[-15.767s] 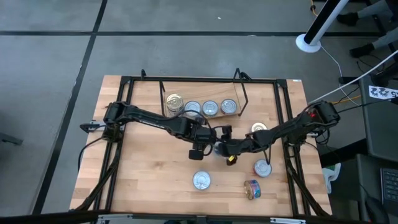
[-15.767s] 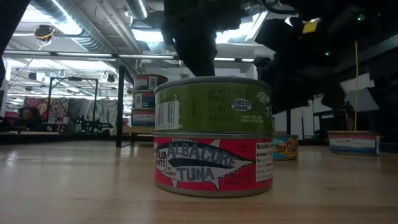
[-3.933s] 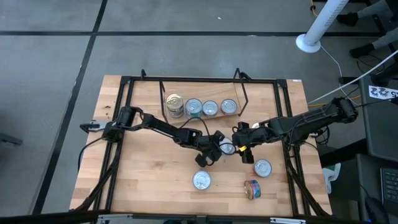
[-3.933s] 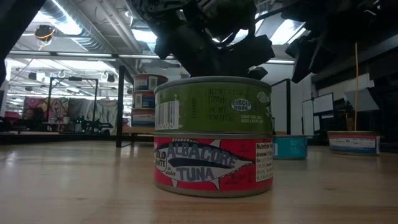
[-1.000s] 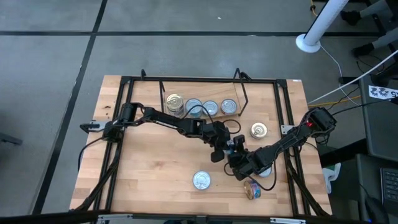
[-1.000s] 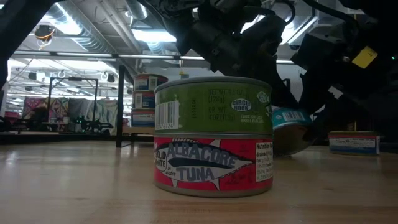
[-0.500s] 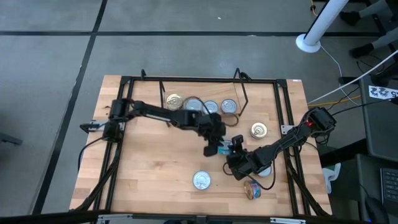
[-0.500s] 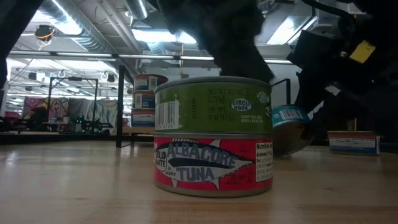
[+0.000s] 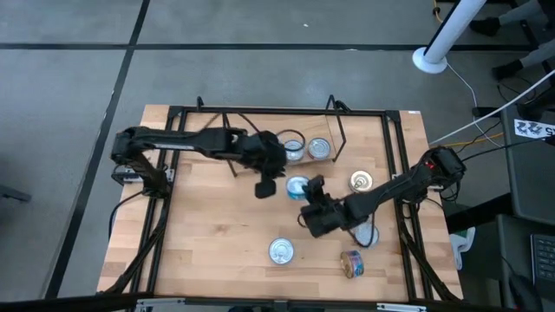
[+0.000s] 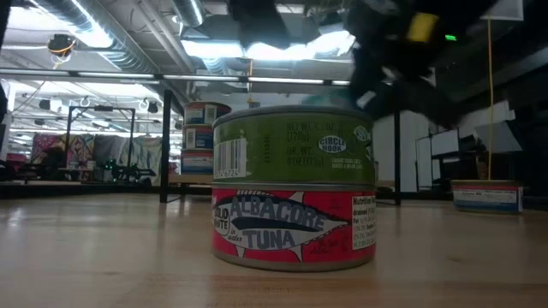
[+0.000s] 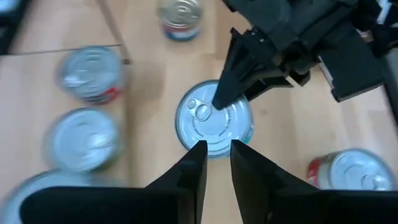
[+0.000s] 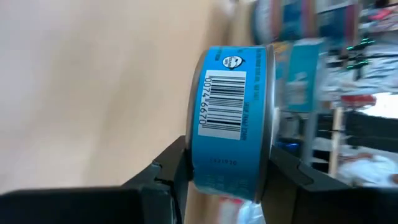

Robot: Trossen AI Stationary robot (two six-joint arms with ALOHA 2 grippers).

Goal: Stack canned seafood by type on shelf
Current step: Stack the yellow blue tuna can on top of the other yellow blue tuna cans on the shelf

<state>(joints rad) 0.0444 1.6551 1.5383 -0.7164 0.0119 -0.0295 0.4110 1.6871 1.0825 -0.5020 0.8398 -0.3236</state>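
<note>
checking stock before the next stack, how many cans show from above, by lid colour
silver-lid cans: 5
gold-lid can: 1
can on its side: 1
total showing: 7

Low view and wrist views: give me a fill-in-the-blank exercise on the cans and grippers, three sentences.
The right gripper is shut on a barcoded can whose side label is ___.
In the low view, a green-labelled can sits on a red can marked albacore ___.
The left gripper holds ___.
Missing words: blue; tuna; nothing.
</note>
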